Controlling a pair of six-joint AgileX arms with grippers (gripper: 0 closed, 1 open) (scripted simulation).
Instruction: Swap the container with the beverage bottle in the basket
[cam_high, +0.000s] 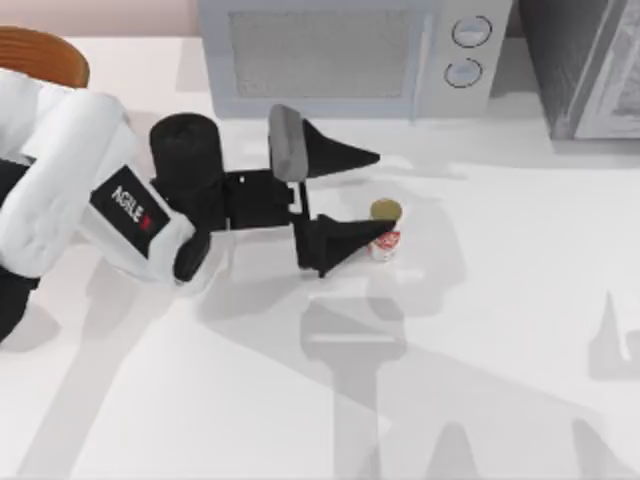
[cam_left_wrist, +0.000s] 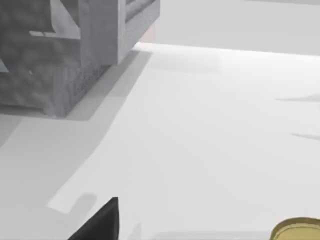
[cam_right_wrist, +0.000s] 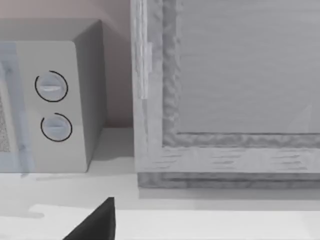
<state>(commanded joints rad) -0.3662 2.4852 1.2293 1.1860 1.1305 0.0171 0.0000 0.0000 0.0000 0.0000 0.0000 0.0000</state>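
The one readable marking is "AGILE", white letters followed by a red mark, on a black band of the left arm (cam_high: 135, 208), at the table's left. The red label on the beverage bottle (cam_high: 385, 240) carries print too small to read.

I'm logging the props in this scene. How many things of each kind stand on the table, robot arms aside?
Beverage bottle: 1
Basket, at the table's far left edge: 1
Microwave: 1
Grey cabinet: 1
Total: 4
The left gripper is open beside the bottle.
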